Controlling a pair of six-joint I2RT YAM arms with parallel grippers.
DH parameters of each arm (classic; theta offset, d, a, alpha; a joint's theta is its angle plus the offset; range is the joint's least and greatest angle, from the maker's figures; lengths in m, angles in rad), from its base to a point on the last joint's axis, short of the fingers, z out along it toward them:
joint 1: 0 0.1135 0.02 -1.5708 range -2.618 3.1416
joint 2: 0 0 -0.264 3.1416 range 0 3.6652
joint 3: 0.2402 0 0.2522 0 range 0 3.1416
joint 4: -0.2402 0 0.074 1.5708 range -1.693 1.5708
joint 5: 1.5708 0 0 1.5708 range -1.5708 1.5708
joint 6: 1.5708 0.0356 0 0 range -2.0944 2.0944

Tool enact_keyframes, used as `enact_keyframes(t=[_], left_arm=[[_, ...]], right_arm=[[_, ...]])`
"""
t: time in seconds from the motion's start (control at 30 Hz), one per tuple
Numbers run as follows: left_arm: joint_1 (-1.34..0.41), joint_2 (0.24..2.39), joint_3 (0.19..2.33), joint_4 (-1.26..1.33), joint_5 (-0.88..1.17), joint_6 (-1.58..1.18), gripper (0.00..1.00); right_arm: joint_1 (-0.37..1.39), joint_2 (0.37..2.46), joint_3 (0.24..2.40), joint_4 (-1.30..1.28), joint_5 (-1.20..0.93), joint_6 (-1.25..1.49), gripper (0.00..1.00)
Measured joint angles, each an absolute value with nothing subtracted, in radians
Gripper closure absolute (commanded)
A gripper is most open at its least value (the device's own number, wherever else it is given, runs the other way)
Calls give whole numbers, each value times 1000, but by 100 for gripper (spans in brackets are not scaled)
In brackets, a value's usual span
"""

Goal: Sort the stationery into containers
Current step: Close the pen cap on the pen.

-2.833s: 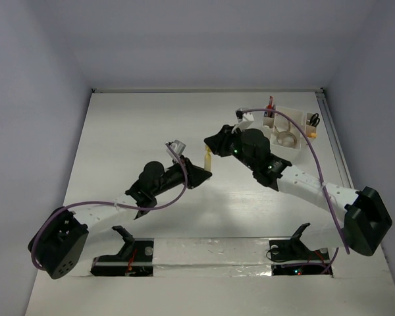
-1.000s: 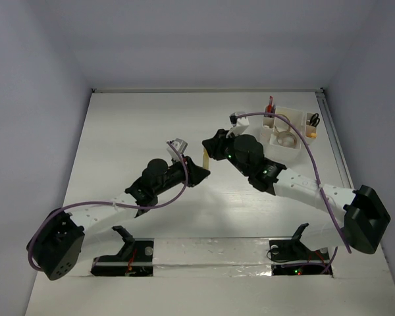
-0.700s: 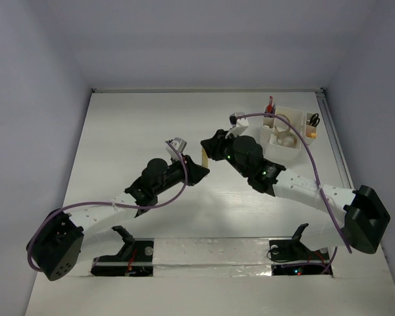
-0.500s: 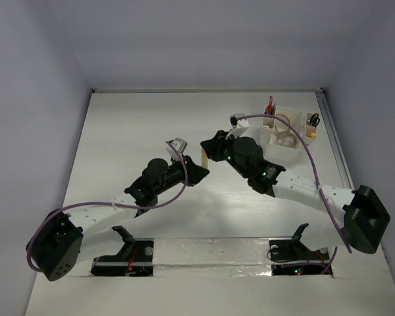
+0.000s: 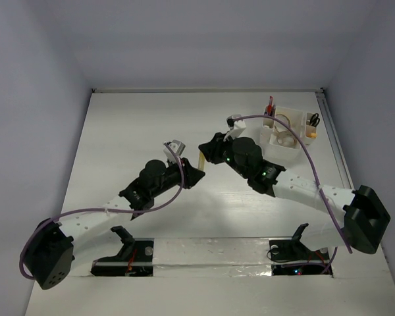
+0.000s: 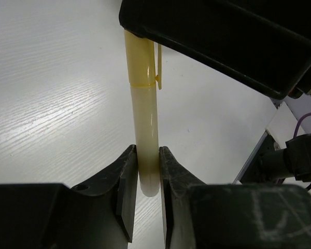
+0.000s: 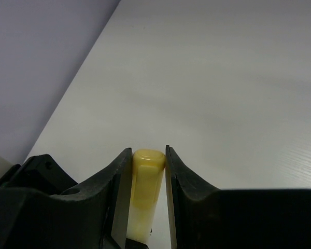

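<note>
Jaws, left: the left gripper (image 6: 146, 158) pinches the rounded bare end of a yellow marker (image 6: 145, 114).
Marker: at mid-table, held between both grippers, with its clip end toward the right arm.
Jaws, right: the right gripper (image 7: 147, 155) pinches the capped end of the same marker.
Table (image 5: 138, 125): white.
Organiser (image 5: 296, 146): white, at the far right, well apart from the marker. It holds a tape roll (image 5: 286, 139), scissors (image 5: 313, 119) and a red pen (image 5: 270, 105).

White arm links (image 5: 92, 220), black joints (image 5: 155, 176) and fingers (image 6: 125, 179) — purple cables (image 5: 305, 146) trailing along both.
</note>
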State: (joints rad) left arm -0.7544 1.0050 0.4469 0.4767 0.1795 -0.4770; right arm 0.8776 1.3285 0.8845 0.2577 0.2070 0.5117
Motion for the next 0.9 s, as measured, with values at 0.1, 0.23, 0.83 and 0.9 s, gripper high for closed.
enact_keyframes(t=[0.1,0.23,0.83,0.9], left_arm=[[-756,1007,461,445,176,-469,100],[-758,1013,489,407,158,-455,100],[-764,1013,575,221,144,-407,100],[-765,1013,594,184,141,-397,100]], right_arm=[[877,1335,899,231,193,503,99],[877,1344,942,177,186,479,100],[878,1343,823,363,160,552,100],[879,1342,804,398,161,563,100]])
